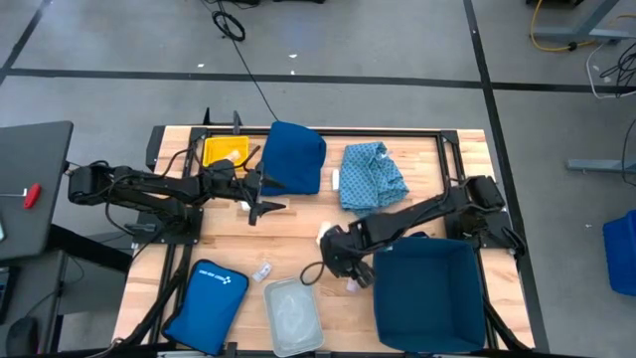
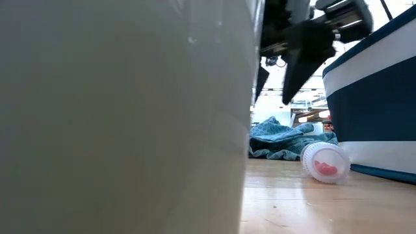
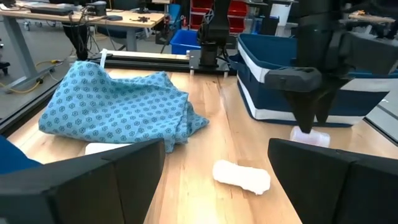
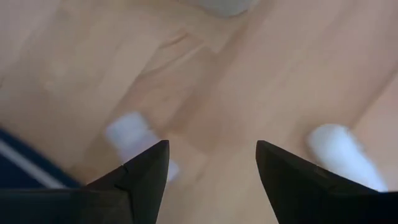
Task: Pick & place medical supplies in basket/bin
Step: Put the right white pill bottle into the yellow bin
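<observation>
Right now the right gripper (image 1: 350,270) hangs with jaws spread and empty above a small white vial (image 1: 352,285), which lies on the table (image 1: 298,249) just beside the dark blue bin (image 1: 427,293) at the front right corner. Near the back edge, the left gripper (image 1: 260,195) waits, jaws released

Patterned blue cloth (image 1: 373,175) on wooden table (image 1: 427,169); zip pouch (image 1: 209,303) near front.

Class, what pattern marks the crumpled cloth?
Light blue crumpled cloth: small dark diamond print, clearest in left wrist view.
</observation>
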